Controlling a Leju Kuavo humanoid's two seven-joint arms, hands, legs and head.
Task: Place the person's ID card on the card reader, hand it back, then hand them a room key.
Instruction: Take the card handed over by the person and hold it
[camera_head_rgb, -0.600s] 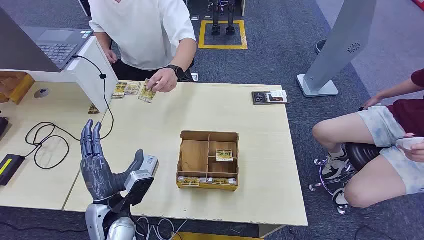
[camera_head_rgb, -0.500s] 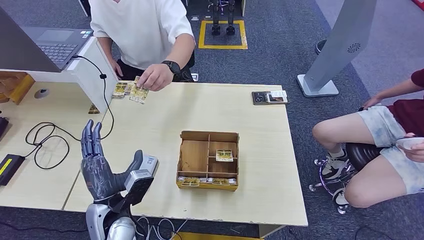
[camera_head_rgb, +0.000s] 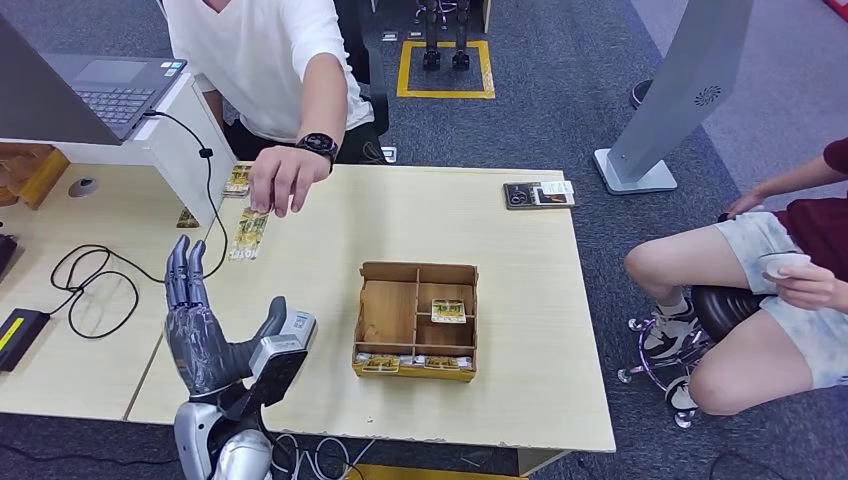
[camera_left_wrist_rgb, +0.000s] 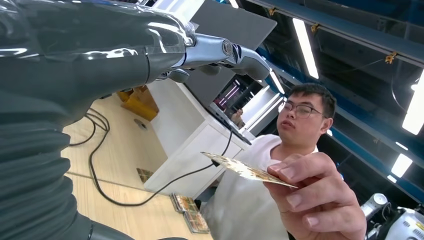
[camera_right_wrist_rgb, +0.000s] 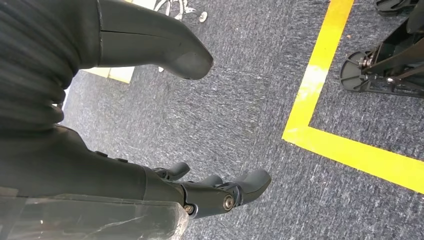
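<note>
My left hand is raised over the near left part of the table, upright, fingers straight and close together, holding nothing. A person in a white shirt reaches a hand towards it, pinching a yellowish patterned card that hangs just beyond my fingertips. The left wrist view shows that card held flat in the person's fingers, apart from my left hand. Another such card lies at the table's far edge. My right hand hangs over grey carpet, fingers loose, holding nothing.
A wooden compartment box stands mid-table with a card in one cell and more along its front. A black cabled device lies far left near a laptop. A dark booklet lies far right. A seated person is at the right.
The person's hand has come from the table's far edge towards my left hand, bringing a card with it. My left hand has barely moved. The seated person's hand has shifted.
</note>
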